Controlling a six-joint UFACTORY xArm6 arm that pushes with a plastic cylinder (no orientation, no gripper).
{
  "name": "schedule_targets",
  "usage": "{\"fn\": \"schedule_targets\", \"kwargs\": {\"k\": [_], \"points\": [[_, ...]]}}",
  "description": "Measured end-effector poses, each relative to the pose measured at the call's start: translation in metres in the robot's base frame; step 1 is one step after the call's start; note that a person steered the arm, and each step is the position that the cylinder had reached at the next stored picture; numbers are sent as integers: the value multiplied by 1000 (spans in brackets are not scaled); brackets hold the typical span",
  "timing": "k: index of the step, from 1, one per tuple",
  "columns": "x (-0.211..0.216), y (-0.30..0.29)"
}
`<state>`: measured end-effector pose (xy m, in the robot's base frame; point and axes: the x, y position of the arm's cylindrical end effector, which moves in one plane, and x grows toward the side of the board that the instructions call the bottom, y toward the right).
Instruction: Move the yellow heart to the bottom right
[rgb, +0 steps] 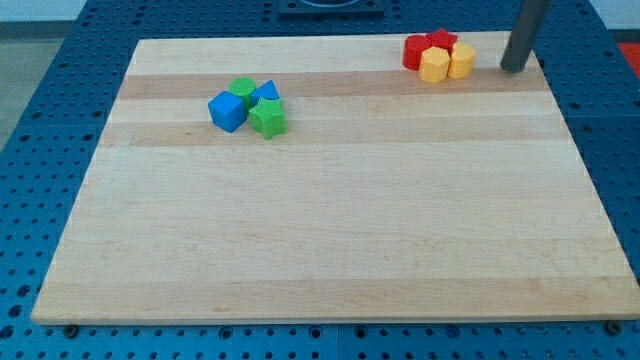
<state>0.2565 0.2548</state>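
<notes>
Two yellow blocks sit side by side near the view's top right. The right one (461, 60) looks like the yellow heart, and the left one (434, 66) looks like a hexagon, but the shapes are hard to make out. A red star (440, 40) and another red block (415, 51) touch them from the top left. My tip (513, 70) rests on the board just to the right of the yellow pair, a small gap away from the right yellow block.
A second cluster lies at the upper left: a blue cube (227, 111), a green block (243, 90), a blue triangle (266, 93) and a green star (267, 118). The wooden board (330, 240) sits on a blue perforated table.
</notes>
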Motion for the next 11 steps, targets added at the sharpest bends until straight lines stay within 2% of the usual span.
{"fn": "schedule_targets", "kwargs": {"k": [1, 2, 5, 7, 9, 11], "points": [[-23, 0], [-28, -14], [-5, -74], [51, -103], [116, -81], [185, -92]]}}
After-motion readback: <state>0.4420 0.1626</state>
